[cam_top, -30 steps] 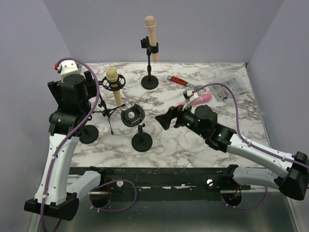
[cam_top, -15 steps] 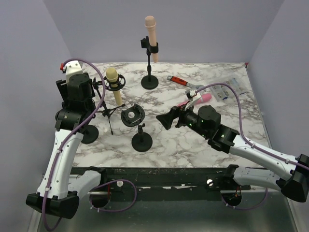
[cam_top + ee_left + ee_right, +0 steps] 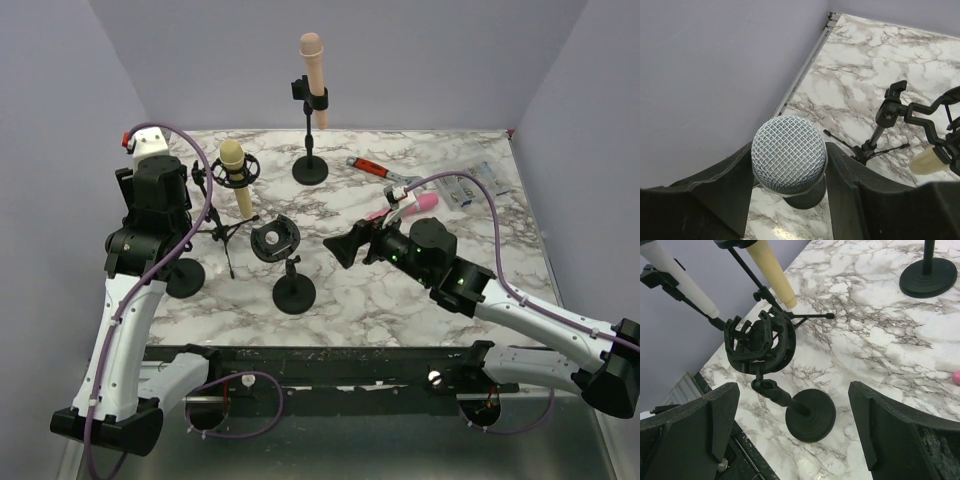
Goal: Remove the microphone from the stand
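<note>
The microphone (image 3: 789, 154) head is covered in silvery metal mesh; beside it, the fingers (image 3: 727, 182) are formed of matt black plastic; beneath it, the table (image 3: 865, 55) is finished smooth and marbled.

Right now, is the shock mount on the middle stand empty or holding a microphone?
Empty: the shock mount shows only its black frame, no microphone.

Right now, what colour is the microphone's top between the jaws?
Microphone head: silver mesh, clearest in left wrist view.

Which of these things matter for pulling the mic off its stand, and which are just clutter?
Job: mesh-headed microphone; left gripper, fingers either side of it; round-based stand beneath.

Lying about: yellow microphone; peach microphone; empty shock mount; pink microphone; red-handled tool; packets.
</note>
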Motion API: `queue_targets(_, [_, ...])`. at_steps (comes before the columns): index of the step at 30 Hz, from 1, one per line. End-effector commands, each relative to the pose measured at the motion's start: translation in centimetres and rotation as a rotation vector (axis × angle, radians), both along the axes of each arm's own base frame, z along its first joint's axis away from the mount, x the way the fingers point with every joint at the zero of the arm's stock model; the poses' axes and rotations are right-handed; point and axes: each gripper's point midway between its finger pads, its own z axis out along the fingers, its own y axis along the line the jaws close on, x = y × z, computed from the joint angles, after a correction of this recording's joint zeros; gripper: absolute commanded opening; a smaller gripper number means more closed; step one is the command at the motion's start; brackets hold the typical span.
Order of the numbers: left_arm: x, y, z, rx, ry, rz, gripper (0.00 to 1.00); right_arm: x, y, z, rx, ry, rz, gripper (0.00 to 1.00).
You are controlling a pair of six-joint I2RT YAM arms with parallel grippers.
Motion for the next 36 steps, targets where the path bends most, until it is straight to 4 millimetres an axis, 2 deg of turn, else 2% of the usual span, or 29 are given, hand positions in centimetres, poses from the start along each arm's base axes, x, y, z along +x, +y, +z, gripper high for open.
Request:
queue_targets(1, [-1.8, -0.8, 2.0, 0.012, -0.001, -0.058, 0.02, 0.1, 0.4, -0.1, 0.003, 0.006, 0.002, 1.00])
queue_targets(4, [-2.6, -1.4, 2.4, 0.028, 0.014, -0.071, 0.00, 0.3, 0.9, -0.5, 0.004, 0.015, 0.009, 1.00])
queue_targets(9, [-3.3, -3.7, 2.5, -0.005, 0.019, -0.135, 0.00, 0.3, 1.6, -1.2, -0.001, 0.039, 0.027, 1.00])
queue_targets(20, [-4.4, -4.2, 2.5, 0.017, 0.056, -0.141, 0.00, 0.4, 1.3, -1.1, -0.001, 0.039, 0.015, 1.00])
queue_targets(26, [-5.0, -6.8, 1.3, -0.076, 0.108, -0.233, 0.00, 0.0, 1.9, -0.7, 0.000, 0.032, 0.056, 1.00])
queue_targets(32, [-4.9, -7.5, -0.3, -0.070, 0.120, -0.247, 0.00, -0.3, 2.2, 0.1, 0.019, 0.018, 0.081, 1.00])
queue_targets(33, [-4.8, -7.6, -0.5, -0.072, 0.117, -0.253, 0.04, -0.4, 2.4, 0.4, 0.023, 0.015, 0.091, 1.00])
queue_targets(36, [-4.6, -8.1, -0.5, -0.075, 0.108, -0.285, 0.31, -0.6, 3.0, 0.8, 0.033, 0.016, 0.116, 1.00])
